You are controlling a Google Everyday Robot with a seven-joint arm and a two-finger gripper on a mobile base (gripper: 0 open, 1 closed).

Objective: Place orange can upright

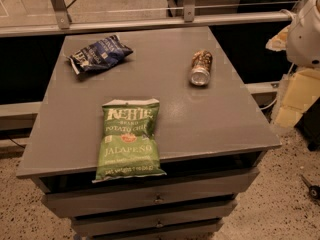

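The orange can (201, 66) lies on its side on the grey table (200, 119), at the back right. Its coppery mottled side points away from me and its silver top faces the front. Nothing touches it. My gripper is partly in view. A white rounded part of my arm (306, 31) and my open cream fingers show at the right edge, to the right of the table and apart from the can.
A green jalapeño chip bag (130, 139) lies at the table's front, overhanging the edge. A dark blue chip bag (99, 54) lies at the back left. Drawers (157, 199) sit under the tabletop. A metal rail (150, 21) runs behind the table.
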